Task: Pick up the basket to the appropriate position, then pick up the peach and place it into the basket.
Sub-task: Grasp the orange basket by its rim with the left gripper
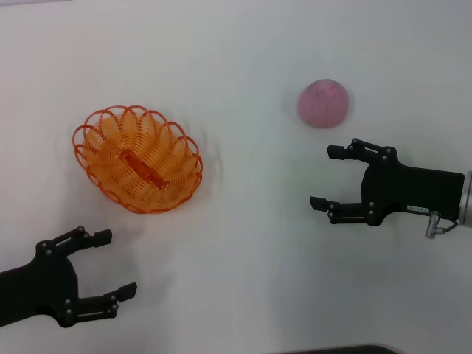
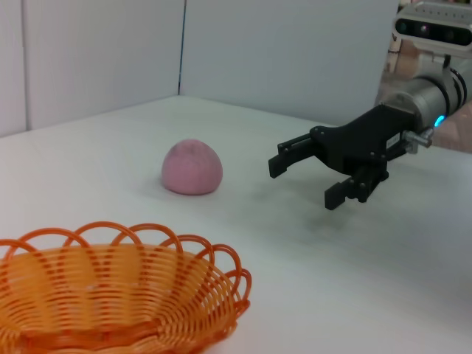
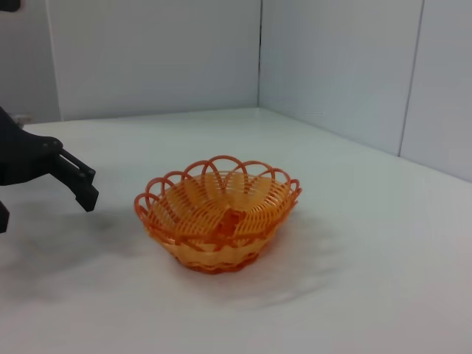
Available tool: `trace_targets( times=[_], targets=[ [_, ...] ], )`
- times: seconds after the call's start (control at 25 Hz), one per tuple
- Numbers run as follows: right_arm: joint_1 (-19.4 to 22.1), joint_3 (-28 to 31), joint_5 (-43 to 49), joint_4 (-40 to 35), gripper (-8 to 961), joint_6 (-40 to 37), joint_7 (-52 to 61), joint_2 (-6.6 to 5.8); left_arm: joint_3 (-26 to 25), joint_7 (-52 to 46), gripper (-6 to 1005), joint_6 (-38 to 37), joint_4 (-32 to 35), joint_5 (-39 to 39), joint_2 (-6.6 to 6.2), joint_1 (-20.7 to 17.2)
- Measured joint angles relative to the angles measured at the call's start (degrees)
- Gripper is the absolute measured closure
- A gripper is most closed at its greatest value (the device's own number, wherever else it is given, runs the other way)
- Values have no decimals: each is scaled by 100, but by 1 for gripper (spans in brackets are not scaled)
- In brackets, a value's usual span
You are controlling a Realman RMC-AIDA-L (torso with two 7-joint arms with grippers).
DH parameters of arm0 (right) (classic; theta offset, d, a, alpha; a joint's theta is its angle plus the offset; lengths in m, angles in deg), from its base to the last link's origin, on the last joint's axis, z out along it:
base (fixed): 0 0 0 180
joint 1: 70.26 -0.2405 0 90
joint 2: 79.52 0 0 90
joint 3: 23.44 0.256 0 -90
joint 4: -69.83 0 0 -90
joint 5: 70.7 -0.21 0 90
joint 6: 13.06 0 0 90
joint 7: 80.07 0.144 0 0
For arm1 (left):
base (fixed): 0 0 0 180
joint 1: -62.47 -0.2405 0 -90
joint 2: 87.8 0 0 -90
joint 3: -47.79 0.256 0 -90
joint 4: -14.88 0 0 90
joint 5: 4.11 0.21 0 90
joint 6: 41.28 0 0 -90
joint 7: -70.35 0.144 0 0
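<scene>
The orange wire basket (image 1: 169,147) stands empty on the white table at the left; it also shows in the left wrist view (image 2: 110,295) and the right wrist view (image 3: 217,214). The pink peach (image 1: 323,103) lies on the table at the far right, well apart from the basket (image 2: 192,168). My left gripper (image 1: 116,263) hovers open on the near side of the basket, touching nothing. One of its fingers (image 3: 74,177) reaches in beside the basket. My right gripper (image 1: 326,177) is open just on the near side of the peach, with nothing held (image 2: 304,183).
The white table (image 1: 251,280) is bare between basket and peach. Pale walls (image 3: 332,66) rise behind the table's far edges. A dark strip (image 1: 332,349) marks the table's near edge.
</scene>
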Motion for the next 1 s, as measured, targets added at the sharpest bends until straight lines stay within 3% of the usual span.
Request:
trace_targets(
  times=[0.76,1.0],
  targets=[
    [-12,-4,-1,-3,8,-19,29,0,-97,-167,82,-25,0,-16,-5,29],
    [-17,-4,-1,0,8,-26,29,0,-482,-620,82,-36,29,-79,4,46]
  ],
)
